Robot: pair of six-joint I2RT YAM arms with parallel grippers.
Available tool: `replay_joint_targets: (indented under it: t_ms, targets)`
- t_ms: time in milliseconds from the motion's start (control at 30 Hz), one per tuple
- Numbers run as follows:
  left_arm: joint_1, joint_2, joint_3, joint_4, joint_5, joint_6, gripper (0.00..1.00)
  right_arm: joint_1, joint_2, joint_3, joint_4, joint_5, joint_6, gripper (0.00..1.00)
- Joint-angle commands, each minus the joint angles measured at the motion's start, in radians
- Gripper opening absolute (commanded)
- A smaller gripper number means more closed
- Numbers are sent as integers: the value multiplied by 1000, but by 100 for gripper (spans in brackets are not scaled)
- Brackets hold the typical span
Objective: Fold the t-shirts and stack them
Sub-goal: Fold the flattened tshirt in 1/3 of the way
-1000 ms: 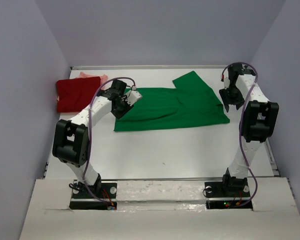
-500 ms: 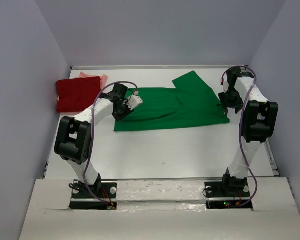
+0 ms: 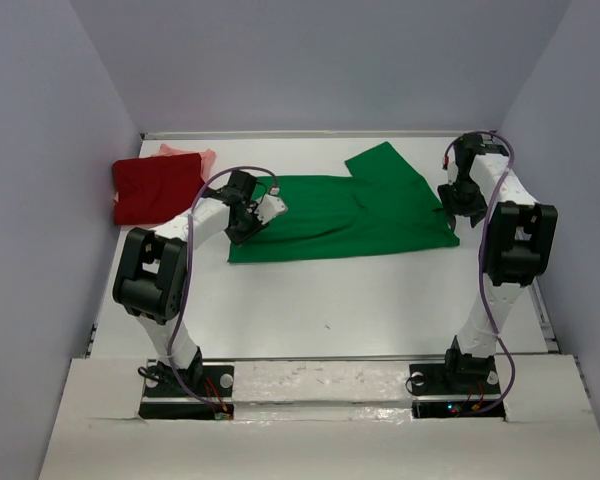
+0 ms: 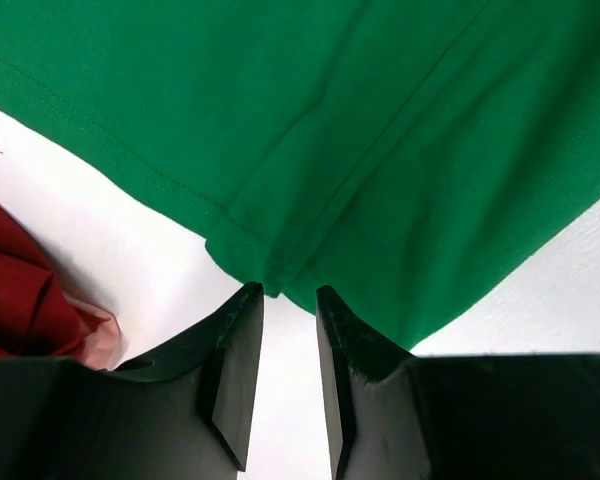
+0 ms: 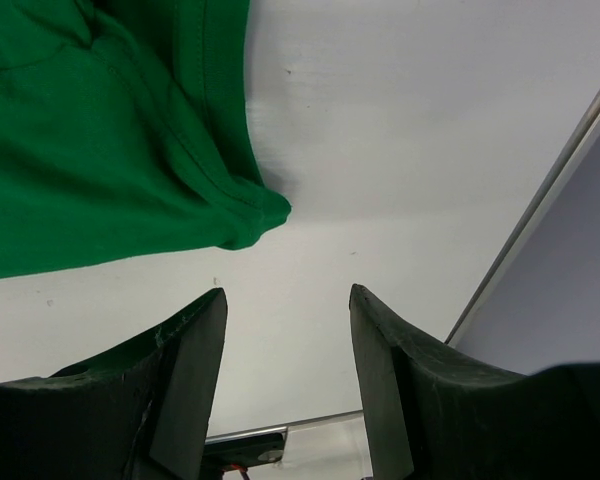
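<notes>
– Left wrist view. Spot the green t-shirt (image 4: 380, 130)?
– Yes. Flat on the bench (image 3: 330, 300), long side running left to right. Corner on its left edge right at the tips of the left end effector (image 4: 288, 292).
– Holding it?
– No. Open a little, nothing between the jaws. Probably lined up for a pinch.
– And the right end effector (image 5: 285, 295)?
– Partly open, empty, with the shirt's right corner just ahead. Dark red t-shirt (image 3: 155, 190) and pink t-shirt (image 3: 192, 154) together, far left.

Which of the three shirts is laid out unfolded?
None fully; the green t-shirt lies folded lengthwise in the middle. The dark red t-shirt sits folded at far left, with the pink t-shirt showing only as an edge from under it.
</notes>
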Motion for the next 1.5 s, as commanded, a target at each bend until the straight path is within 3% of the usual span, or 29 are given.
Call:
replay_joint_targets:
  t_ms: [0,500,700,833,1267,1467]
  targets:
    - [4,-6,-16,5,-2,23,39,-8,-63,6,5,10,17,58]
    - [4,27,-33,25,-5,32,39,-8,-57,8,2,8,24,58]
    - [6,32,-30,34,-17,26,29,-8,-52,8,0,4,28,57]
    - [4,23,-16,27,-22,19,14,-8,-54,1,2,-1,28,57]
    - [4,-39,75,-36,-22,-4,0,-8,-60,-28,17,-24,28,57]
    - [3,-34,99,-44,-8,-20,0,-8,-62,-35,18,-30,28,57]
